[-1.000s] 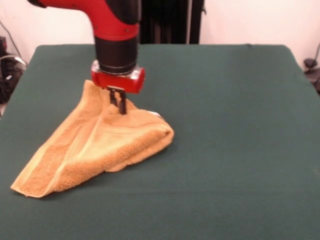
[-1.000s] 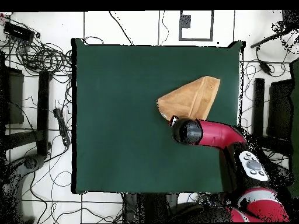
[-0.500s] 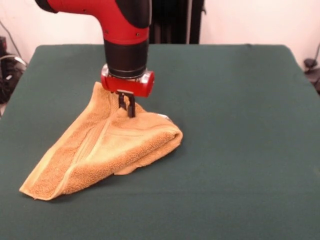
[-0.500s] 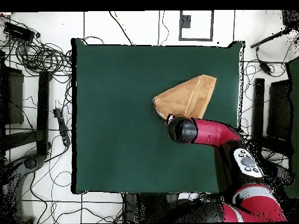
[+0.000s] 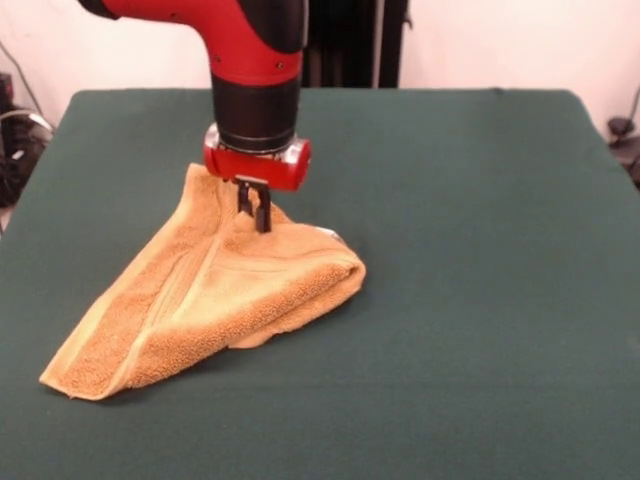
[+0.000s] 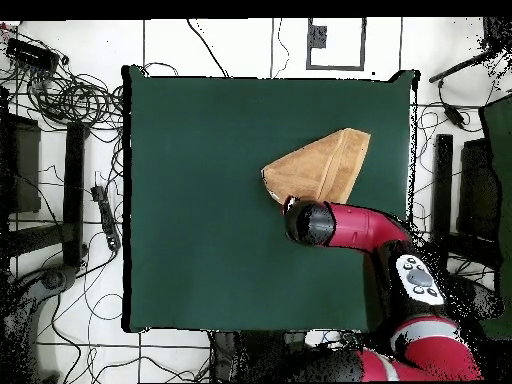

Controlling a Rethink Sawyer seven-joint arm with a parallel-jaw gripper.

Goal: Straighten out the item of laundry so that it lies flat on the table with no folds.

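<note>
My gripper (image 5: 256,212) hangs straight down from my red and black arm (image 5: 254,60); its jaws are pinched narrow on a raised peak of the towel (image 5: 215,290), holding the cloth up off the table (image 5: 480,250); from that peak the golden-orange terry drapes down in a folded triangle; one long point trails toward the near left and lies on the green cloth; a thick rolled fold bulges on the right side, just below my jaws; a pale woven band runs along the left slope; a bit of white tag (image 5: 328,233) shows at the fold's upper right; from overhead the towel (image 6: 320,167) lies in the table's (image 6: 200,200) right half, my wrist (image 6: 308,222) covering its lower corner.
</note>
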